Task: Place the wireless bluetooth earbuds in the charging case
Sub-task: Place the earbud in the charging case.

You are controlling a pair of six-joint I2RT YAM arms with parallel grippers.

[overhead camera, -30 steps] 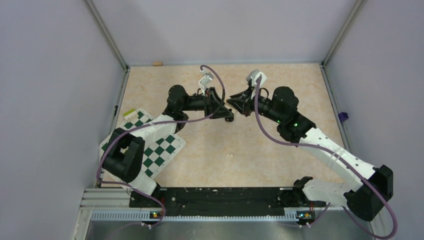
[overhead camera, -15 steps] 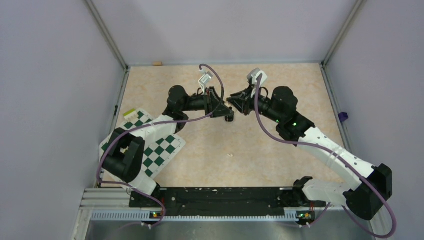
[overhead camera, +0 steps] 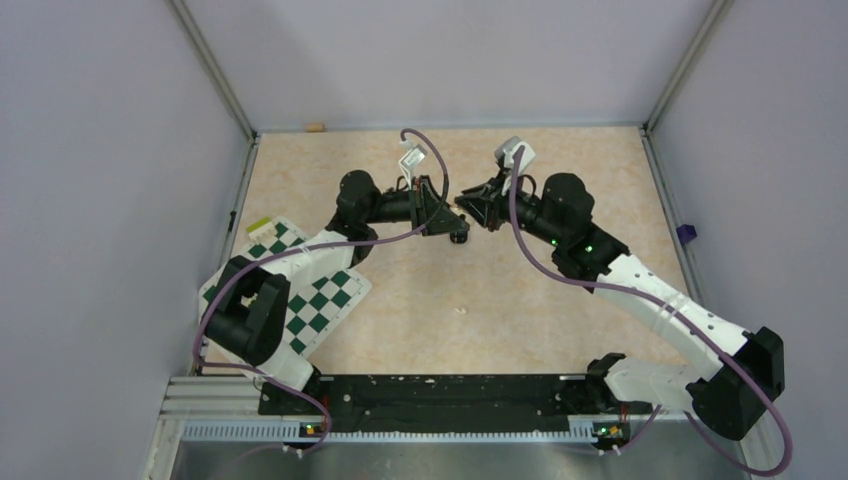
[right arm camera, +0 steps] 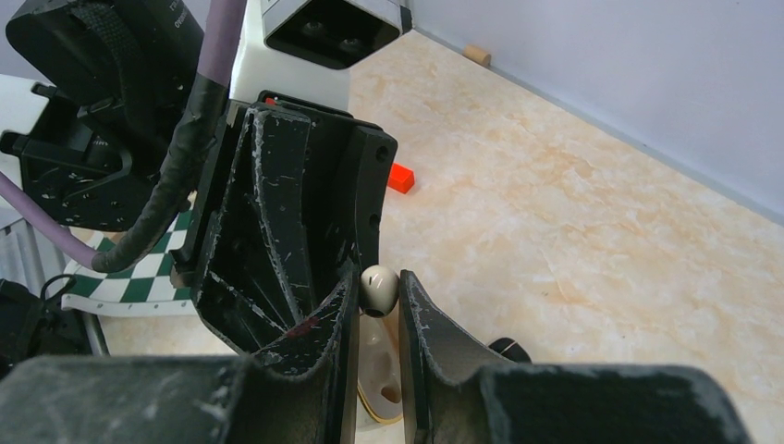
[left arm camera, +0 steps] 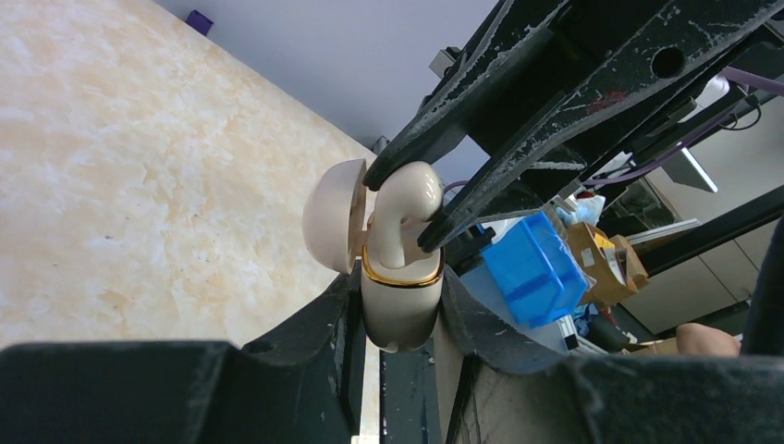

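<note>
Fingers (left arm camera: 314, 338) around half-hidden charging case (left arm camera: 399, 301)

No lettering, brand, number or sign can be read in any of the views. The cardboard boxes (left arm camera: 601, 268) in the background, to the right of the charging case (left arm camera: 399, 310), are too small and blurred to tell whether they carry any print.

charging case (left arm camera: 399, 314) base hidden within left tool (left arm camera: 398, 287), indiscernible from above
</note>
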